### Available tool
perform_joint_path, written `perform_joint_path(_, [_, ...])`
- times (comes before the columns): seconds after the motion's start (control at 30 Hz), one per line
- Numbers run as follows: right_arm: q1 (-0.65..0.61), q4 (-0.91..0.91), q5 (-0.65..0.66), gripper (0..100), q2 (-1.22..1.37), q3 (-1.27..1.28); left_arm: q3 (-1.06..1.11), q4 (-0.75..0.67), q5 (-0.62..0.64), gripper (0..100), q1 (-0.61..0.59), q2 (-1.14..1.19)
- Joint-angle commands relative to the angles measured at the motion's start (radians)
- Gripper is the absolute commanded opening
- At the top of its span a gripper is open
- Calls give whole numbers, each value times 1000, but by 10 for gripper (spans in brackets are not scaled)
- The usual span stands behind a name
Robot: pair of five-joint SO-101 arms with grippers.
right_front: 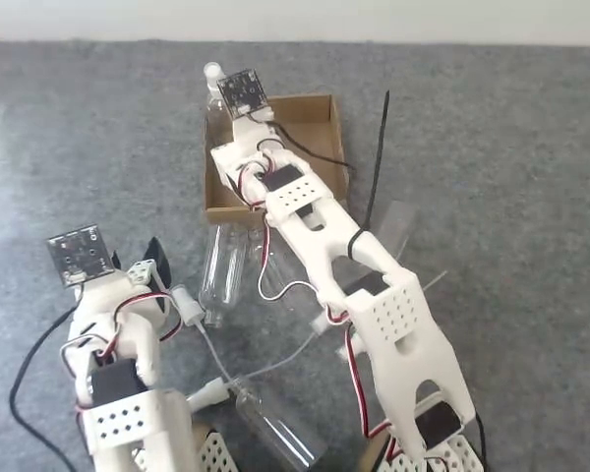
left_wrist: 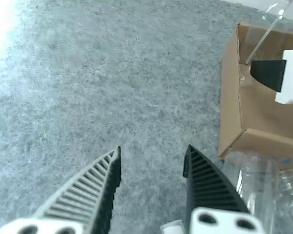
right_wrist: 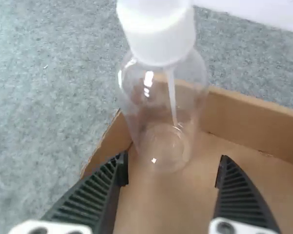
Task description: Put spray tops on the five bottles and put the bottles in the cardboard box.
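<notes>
Grey, speckled carpet covers the table, with a pale wall behind. The left gripper hangs over bare carpet, its ribbed black jaws spread and holding nothing. Just beside it a clear plastic bottle lies flat, its long axis running toward the box — brown cardboard, open-topped. In the box's far left corner stands a capped bottle, round and clear, upright, with its white spray top uppermost. The right gripper sits over that corner, jaws wide apart on either side of the capped bottle — not touching it.
</notes>
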Motion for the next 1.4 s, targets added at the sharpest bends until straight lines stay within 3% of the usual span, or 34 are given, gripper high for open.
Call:
perform_joint_path(0.0, [-12, 104, 21, 243, -142, -66, -1, -40, -8, 203, 3, -12])
perform_joint_path(1.1, [1, 1150, 23, 243, -756, -64, 1, -40, -6, 203, 5, -12])
perform_joint_path(1.37, [-105, 1333, 23, 243, -825, -64, 1, -40, -8, 203, 5, -12])
